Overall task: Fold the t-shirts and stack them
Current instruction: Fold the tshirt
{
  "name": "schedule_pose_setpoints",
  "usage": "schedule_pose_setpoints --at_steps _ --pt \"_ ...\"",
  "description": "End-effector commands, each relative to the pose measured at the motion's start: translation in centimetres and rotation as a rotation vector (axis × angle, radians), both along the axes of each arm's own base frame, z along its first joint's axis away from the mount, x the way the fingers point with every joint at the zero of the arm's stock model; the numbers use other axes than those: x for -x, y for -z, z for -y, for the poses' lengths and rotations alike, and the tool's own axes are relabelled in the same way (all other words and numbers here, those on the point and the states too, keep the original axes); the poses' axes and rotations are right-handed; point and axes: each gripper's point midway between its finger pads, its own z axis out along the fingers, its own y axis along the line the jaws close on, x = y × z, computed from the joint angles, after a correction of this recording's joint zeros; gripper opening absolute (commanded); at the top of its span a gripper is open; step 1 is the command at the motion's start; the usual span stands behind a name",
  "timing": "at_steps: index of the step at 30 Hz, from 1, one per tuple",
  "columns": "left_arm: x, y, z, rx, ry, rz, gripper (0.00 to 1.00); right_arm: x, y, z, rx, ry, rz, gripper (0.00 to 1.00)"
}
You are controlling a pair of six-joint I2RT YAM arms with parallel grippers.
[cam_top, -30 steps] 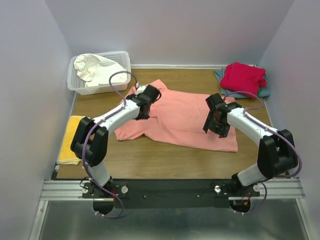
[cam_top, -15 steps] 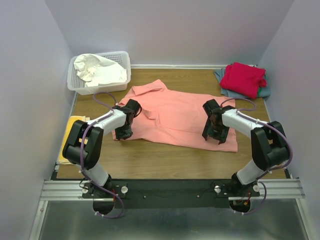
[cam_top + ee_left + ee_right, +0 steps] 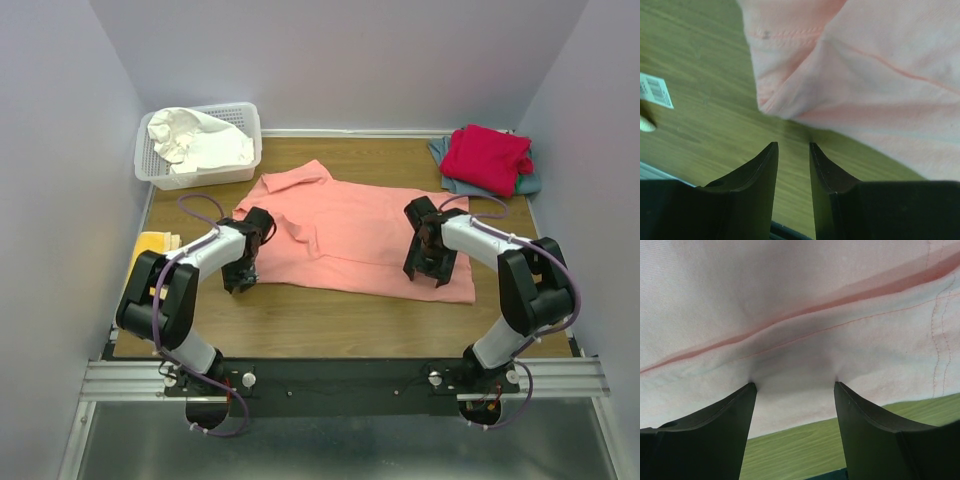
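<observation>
The salmon-pink t-shirt [image 3: 350,235] lies spread flat on the middle of the table, collar to the far left. My left gripper [image 3: 243,276] is at its near-left sleeve. In the left wrist view the gripper [image 3: 792,146] is open by a narrow gap and empty, over bare wood just short of the sleeve tip [image 3: 785,95]. My right gripper [image 3: 425,268] is open on the shirt's near-right hem. In the right wrist view its tips [image 3: 794,385] press into the cloth [image 3: 790,305]. The crimson-red shirt [image 3: 487,157] lies on the grey-blue one [image 3: 448,178] at the far right. The white shirt [image 3: 195,140] lies crumpled in the basket.
The white lattice basket [image 3: 250,118] stands at the far left corner. A yellow cloth [image 3: 148,250] lies at the left table edge beside my left arm. A white barcode tag [image 3: 655,90] lies on the wood near the left gripper.
My left gripper has moved from the collar area toward me and left, to the sleeve tip. My right gripper has shifted slightly on the near-right hem.
</observation>
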Motion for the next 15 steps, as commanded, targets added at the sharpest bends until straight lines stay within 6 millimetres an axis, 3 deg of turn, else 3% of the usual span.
schedule_pose_setpoints --at_steps 1,5,9,11,15 --pt "1.5 -2.4 -0.1 0.036 -0.056 0.005 0.4 3.5 2.6 0.6 0.022 -0.014 -0.143 0.73" --pt "3.6 -1.6 -0.1 0.06 -0.072 -0.047 0.41 4.8 2.6 1.1 0.034 -0.019 -0.178 0.73" --pt "4.3 -1.3 0.4 0.1 -0.077 -0.058 0.4 6.3 2.8 1.3 0.028 -0.008 -0.213 0.73" --pt "3.7 -2.2 0.3 0.092 -0.079 -0.028 0.4 6.9 2.7 1.6 0.033 0.001 -0.217 0.73" --pt "0.0 -6.3 0.6 0.09 -0.084 0.119 0.4 6.7 1.9 2.4 0.07 0.015 -0.188 0.73"
